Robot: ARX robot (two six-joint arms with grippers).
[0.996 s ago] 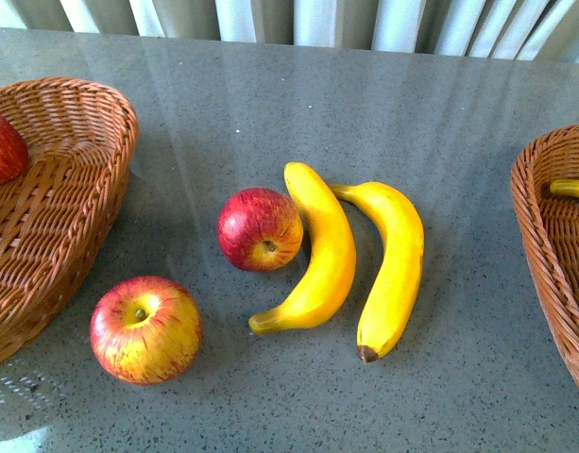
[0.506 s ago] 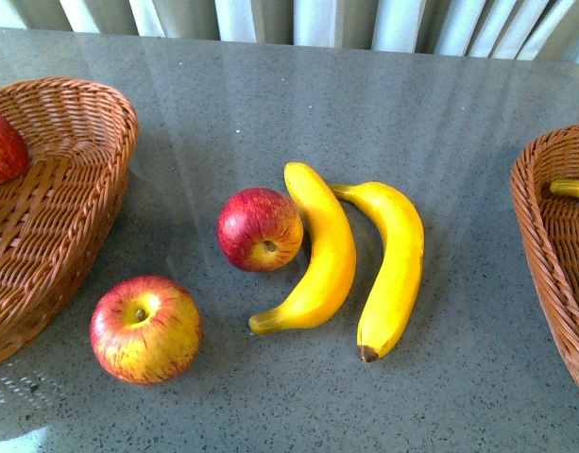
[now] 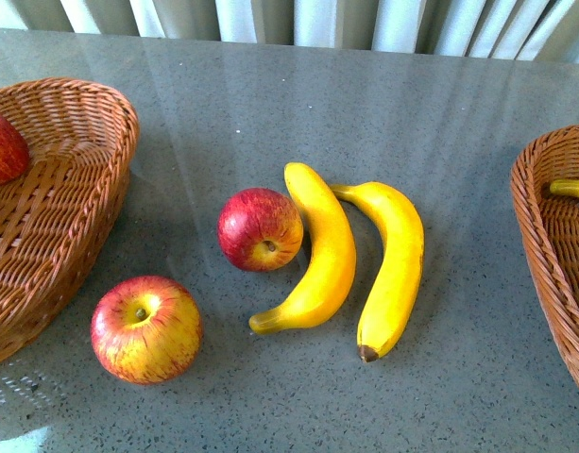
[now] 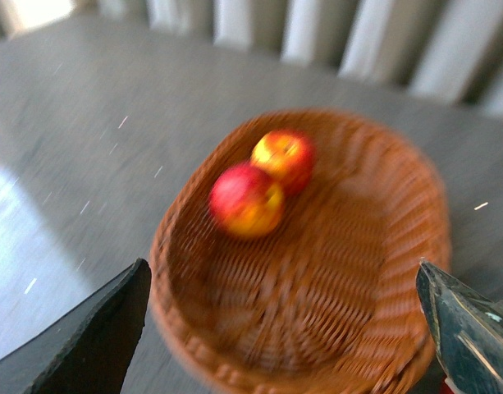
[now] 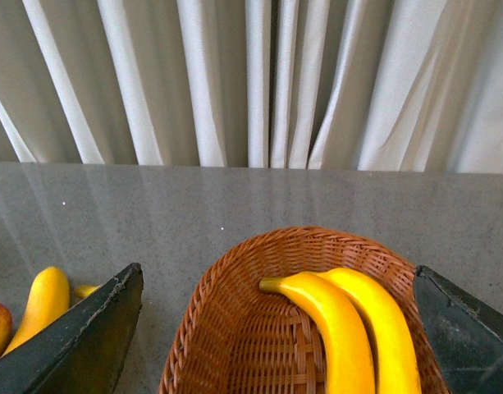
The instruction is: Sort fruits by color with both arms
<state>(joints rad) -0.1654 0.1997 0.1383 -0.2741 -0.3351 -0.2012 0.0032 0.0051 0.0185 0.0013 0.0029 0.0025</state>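
Grey speckled table point(image 3: 270, 85) under pale pleated curtains point(image 5: 259, 82). Starting at the left gripper point(image 4: 281, 271): spread wide, nothing held, poised above the left basket point(image 4: 432, 238), in a blurred wrist view. Inside that basket, two red-and-yellow apples point(image 4: 245, 199) close together. Same at the right gripper point(image 5: 277, 269): splayed wide and empty over the right basket point(image 5: 308, 235), with two bananas point(image 5: 337, 328) lying together in it. Farther out, mid-table between the baskets, four fruits left to sort: a darker red apple point(image 3: 260, 228) resting against a curved banana point(image 3: 322, 250), a second banana point(image 3: 393, 269) just right of that one, and nearer and to the left a yellower apple point(image 3: 145, 328), stem pit up, apart from the rest. Judged roughly half done: two of each colour home, two of each waiting. Next, by that reckoning, apples to the left basket and bananas to the right. Glossy skins, plastic-looking; apples red streaked with yellow, bananas bright yellow with brownish tips; likely light, smooth and apt to roll or slip.
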